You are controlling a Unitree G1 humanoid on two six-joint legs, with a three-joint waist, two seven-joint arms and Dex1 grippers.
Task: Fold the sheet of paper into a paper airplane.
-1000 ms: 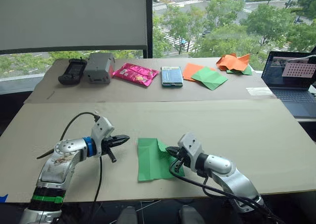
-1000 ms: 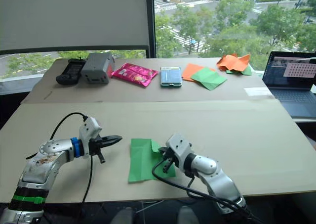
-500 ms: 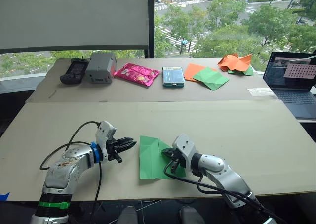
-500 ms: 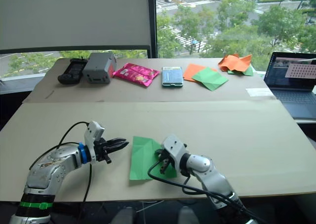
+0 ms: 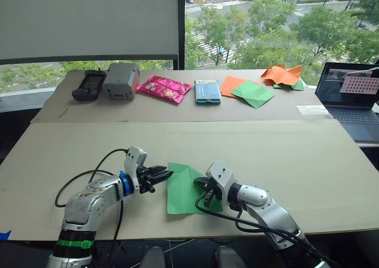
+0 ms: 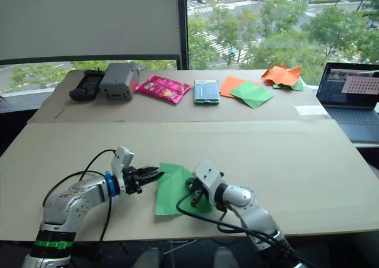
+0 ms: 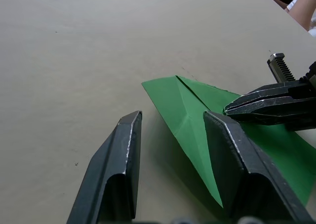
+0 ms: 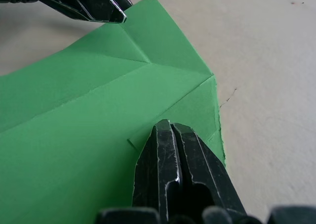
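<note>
The green sheet of paper (image 5: 182, 191) lies flat near the table's front edge, with creases and its far right corner folded in. My left gripper (image 5: 166, 174) is open at the sheet's left far edge, and the unfolded corner there lies just beyond its fingertips (image 7: 173, 117). My right gripper (image 5: 200, 183) is shut, its tips (image 8: 168, 127) pressing down on the sheet's right part near a folded flap. It also appears in the left wrist view as closed black tips (image 7: 266, 103). A finished paper airplane is out of view.
On the far board lie a black remote (image 5: 87, 84), a grey box (image 5: 120, 80), a pink packet (image 5: 163, 88), a teal pack (image 5: 208, 91), flat orange and green sheets (image 5: 249, 91) and crumpled orange paper (image 5: 280, 74). A laptop (image 5: 354, 96) sits far right.
My left gripper has moved right, up to the sheet's left edge, and has opened. The right gripper has stayed pressed on the sheet. The camera shifted slightly early on.
</note>
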